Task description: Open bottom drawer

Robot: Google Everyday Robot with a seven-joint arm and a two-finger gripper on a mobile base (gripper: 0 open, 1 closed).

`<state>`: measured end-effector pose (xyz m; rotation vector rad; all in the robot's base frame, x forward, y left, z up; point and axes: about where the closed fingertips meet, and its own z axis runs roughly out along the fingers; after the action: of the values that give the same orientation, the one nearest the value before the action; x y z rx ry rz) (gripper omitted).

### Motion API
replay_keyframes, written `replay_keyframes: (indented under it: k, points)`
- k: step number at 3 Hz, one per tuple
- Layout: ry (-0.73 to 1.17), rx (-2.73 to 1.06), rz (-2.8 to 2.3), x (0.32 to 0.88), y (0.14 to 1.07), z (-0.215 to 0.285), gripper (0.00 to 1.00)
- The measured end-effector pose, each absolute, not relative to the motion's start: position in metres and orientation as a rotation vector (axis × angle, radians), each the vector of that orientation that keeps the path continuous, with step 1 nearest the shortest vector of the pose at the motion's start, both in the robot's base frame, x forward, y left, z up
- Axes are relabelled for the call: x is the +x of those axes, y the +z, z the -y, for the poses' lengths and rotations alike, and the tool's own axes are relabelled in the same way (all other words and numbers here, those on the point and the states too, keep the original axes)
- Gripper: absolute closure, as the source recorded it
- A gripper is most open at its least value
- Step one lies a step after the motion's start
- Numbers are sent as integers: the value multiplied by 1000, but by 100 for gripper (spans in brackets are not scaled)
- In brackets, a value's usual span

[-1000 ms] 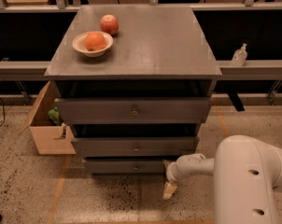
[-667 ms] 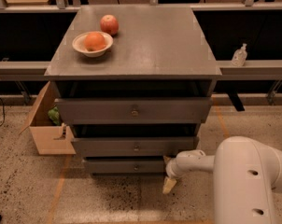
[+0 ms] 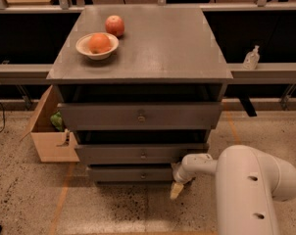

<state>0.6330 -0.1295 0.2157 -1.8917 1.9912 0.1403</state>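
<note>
Since 1 second ago the gripper (image 3: 177, 190) has crept a little up and to the left, closer to the cabinet (image 3: 153, 53). It now hangs just beside the right end of the bottom drawer (image 3: 118, 173), its pale tip pointing down at the speckled floor (image 3: 113, 209). It is spread fully open. Nothing else has shifted.

The bottom drawer is the lowest and narrowest of 3 grey drawers, just above the floor, with 1 small round knob (image 3: 142, 176) at its centre.

On the cabinet top we count 1 white bowl (image 3: 96, 56) holding 1 orange (image 3: 99, 42), and 1 apple (image 3: 114, 25) just beside the bowl, outside it. Left of the cabinet stands 1 open cardboard box (image 3: 52, 148) with something green (image 3: 57, 120) in it. On the ledge (image 3: 275, 72) to the right stands 1 pump bottle (image 3: 251, 58).
</note>
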Motion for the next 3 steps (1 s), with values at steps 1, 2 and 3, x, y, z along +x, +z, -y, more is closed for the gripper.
replay_keyframes:
  k: [1,2,3]
  points:
    - [159,-1895,-2019,639,198,133,2]
    - [181,-1899,-2036,640,187,135,25]
    - [221,-1918,-2046,634,182,135,47]
